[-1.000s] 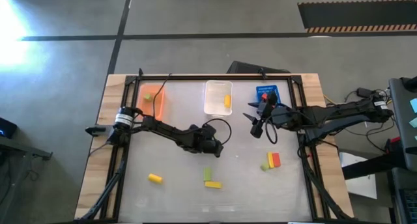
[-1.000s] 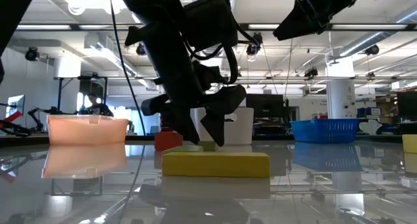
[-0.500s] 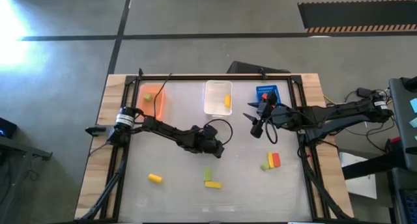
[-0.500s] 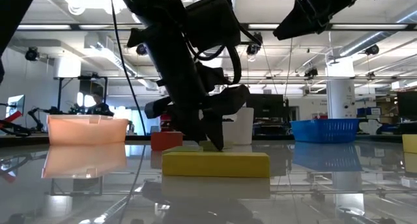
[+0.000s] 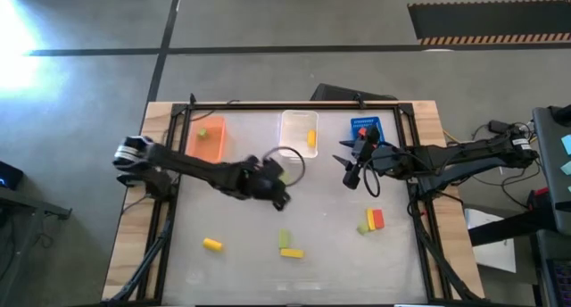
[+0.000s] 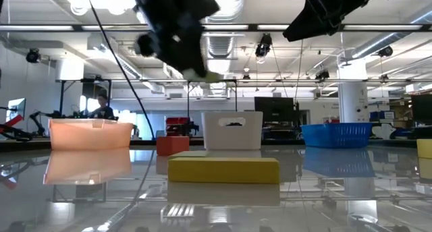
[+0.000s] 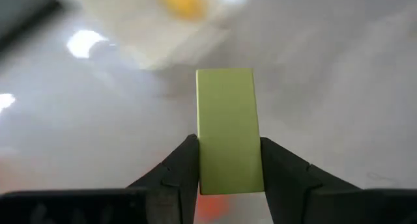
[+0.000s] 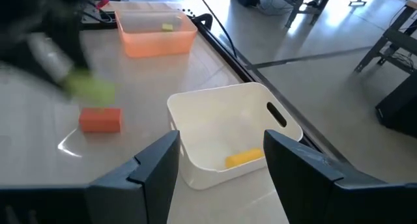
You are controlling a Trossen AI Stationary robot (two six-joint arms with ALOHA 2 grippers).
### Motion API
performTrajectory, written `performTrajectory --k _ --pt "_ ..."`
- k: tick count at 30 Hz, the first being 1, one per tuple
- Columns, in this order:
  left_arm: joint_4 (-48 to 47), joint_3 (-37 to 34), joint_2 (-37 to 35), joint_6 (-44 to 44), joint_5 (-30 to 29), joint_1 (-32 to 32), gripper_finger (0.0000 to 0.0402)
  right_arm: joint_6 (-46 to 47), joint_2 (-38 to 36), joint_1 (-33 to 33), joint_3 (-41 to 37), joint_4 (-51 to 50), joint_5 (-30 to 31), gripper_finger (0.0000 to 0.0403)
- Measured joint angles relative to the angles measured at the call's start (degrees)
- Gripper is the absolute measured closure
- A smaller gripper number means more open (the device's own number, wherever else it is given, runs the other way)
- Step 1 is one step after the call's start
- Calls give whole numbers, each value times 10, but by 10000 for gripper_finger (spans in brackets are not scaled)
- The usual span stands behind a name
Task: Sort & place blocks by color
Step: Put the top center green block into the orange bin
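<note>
- Left gripper (image 7: 225,165): two dark fingers closed against the long sides of a light green rectangular block (image 7: 227,127); the block is clamped between them and projects forward beyond the fingertips. In the high view the left gripper (image 5: 275,177) is placed over the table's middle, near the white bin; in the low view it is carried well above the tabletop, the green block (image 6: 206,75) showing at its lower end.
- Right gripper (image 8: 221,162): fingers spread apart, nothing held between them; stationed above the table, to the right of the white bin. In the high view it (image 5: 353,171) is found between the white bin and the blue basket.
- White open-topped plastic bin (image 5: 288,136): set at the table's far side; one yellow block (image 5: 310,138) is contained in it.
- Translucent orange plastic bin (image 5: 214,146): set at the far left; one light green block (image 5: 203,133) lies inside.
- Blue perforated plastic basket (image 5: 364,127): set at the far right of the bin row.
- Red rectangular block (image 8: 101,119): lies flat on the table, beside the white bin, below the held green block.
- Loose blocks on the glossy white table (image 5: 241,227): a yellow block (image 5: 211,244) at the near left; a green block (image 5: 284,239) with a yellow block (image 5: 292,253) just beside it at the near middle; a cluster of green (image 5: 363,227), yellow (image 5: 370,220) and red (image 5: 378,219) blocks at the right.
</note>
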Motion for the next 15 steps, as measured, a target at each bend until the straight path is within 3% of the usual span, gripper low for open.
performTrajectory --k 6,15 --pt "-166 -6 -69 -42 -95 38 287 1 0 0 0 1 0 190" --pt "-193 -150 -153 -96 -114 183 287 1 0 0 0 1 0 190"
